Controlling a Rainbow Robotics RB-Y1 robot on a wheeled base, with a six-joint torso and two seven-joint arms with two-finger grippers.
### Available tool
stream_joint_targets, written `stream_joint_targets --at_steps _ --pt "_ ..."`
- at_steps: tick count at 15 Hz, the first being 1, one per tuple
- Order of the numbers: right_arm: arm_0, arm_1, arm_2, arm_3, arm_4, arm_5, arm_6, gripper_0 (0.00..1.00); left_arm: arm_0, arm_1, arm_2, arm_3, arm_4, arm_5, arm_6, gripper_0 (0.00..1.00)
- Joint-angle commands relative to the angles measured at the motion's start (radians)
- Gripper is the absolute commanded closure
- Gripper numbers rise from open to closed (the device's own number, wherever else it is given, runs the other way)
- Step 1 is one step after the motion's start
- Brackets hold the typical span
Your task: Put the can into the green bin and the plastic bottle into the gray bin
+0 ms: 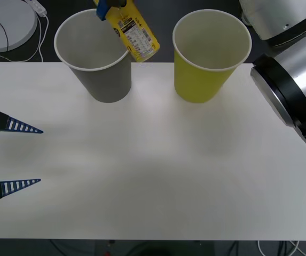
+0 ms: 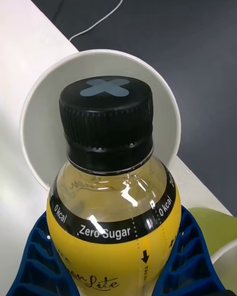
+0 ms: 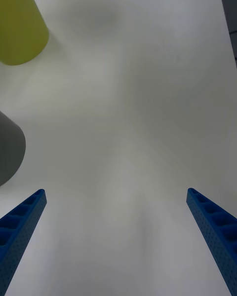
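Note:
My right gripper (image 1: 107, 7) is shut on the plastic bottle (image 1: 135, 33), a small yellow one with a black cap. It hangs tilted over the back right rim of the gray bin (image 1: 107, 80). In the right wrist view the blue fingers (image 2: 39, 256) flank the plastic bottle (image 2: 111, 187), and its cap points up in front of the gray bin's white mouth (image 2: 37, 108). The green bin (image 1: 202, 80) stands upright to the right of the gray one. My left gripper (image 1: 38, 156) waits open at the table's left edge, its own view showing nothing between the fingers (image 3: 19, 222). The can is out of view.
The white table (image 1: 153, 176) stretches in front of both bins. A white round device (image 1: 3, 24) with a cable lies behind the table at the far left. My right arm's silver body (image 1: 291, 90) reaches over the table's right end.

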Motion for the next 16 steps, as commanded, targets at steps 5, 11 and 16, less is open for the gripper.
stream_joint_targets --at_steps 5,11,16 --pt "-0.054 0.074 0.000 0.145 0.056 0.091 -0.011 1.00 0.000 0.000 0.000 0.000 0.000 0.000 0.000 0.00" --pt "-0.054 0.106 0.000 0.171 0.072 0.252 -0.009 1.00 0.000 0.000 0.000 0.000 0.000 0.000 0.000 0.00" --pt "-0.054 0.148 0.001 0.238 0.113 0.370 -0.009 1.00 0.000 0.000 0.000 0.000 0.000 0.000 0.000 0.00"
